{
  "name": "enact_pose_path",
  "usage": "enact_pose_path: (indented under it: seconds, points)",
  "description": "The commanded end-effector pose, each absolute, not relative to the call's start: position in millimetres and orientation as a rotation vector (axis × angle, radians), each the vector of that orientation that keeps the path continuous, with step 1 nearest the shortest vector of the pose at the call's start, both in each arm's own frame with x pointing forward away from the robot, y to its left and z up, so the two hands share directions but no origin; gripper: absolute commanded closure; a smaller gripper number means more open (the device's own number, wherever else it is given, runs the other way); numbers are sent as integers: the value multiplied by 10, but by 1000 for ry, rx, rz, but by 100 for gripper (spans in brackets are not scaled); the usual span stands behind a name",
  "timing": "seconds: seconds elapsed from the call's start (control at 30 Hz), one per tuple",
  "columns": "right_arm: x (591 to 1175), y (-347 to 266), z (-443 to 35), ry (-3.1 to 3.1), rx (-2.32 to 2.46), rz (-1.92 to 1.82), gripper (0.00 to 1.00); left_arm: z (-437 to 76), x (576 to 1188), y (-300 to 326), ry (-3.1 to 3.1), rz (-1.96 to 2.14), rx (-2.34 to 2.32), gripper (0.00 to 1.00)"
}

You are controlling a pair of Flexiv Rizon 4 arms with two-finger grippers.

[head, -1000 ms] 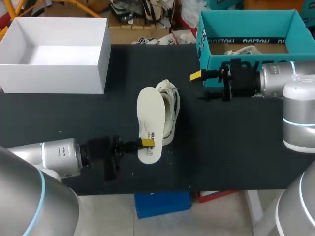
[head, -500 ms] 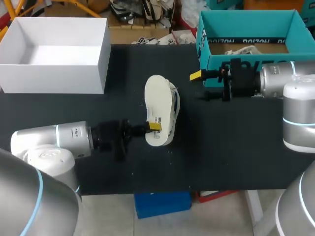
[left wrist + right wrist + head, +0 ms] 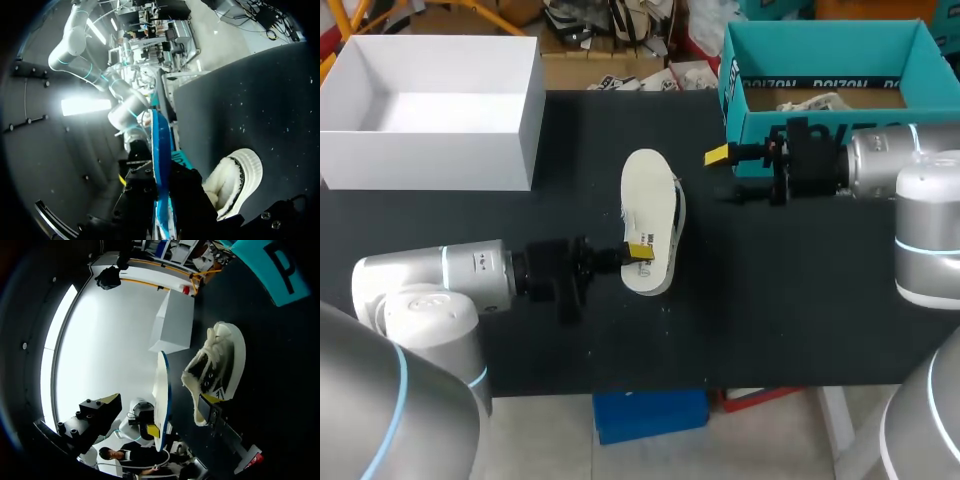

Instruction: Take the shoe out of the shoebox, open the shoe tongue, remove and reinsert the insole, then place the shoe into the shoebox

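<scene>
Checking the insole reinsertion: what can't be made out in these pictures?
- Shoe opening: head view, the insole covers it.
- Left claw, lower finger: head view, hidden under the insole.

The head camera is looking down on the whole tabletop [image 3: 800, 300], while both wrist cameras are facing the shoe [image 3: 220, 360] from opposite sides.

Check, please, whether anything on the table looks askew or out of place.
The shoe stands upright on its sole, and the insole is out of it, held above it by the left gripper.
</scene>
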State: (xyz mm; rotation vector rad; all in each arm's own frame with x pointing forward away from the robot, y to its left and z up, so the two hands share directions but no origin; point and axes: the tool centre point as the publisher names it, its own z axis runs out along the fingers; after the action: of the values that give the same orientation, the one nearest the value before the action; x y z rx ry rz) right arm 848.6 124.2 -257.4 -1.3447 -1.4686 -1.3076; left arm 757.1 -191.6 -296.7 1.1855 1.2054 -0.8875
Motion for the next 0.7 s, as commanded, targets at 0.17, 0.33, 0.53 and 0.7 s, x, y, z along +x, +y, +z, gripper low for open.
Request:
enact_pose_path:
  seconds: [0.17, 0.33, 0.53, 0.7]
  points:
    - [8541, 1446, -2657, -1515, -1257, -1261, 0, -2966, 7563, -1929, 1208, -882, 1187, 100]
    - [8473, 1609, -2705, -1528, -1241, -1234, 0, -2966, 7563, -1929, 1208, -882, 1187, 100]
    - [8343, 1812, -2767, -1521, -1244, -1221, 0, -2966, 7563, -1929, 1208, -882, 1187, 100]
    - [8242, 1930, -2810, -1505, -1248, -1228, 0, -2966, 7563, -1929, 1208, -882, 1187, 100]
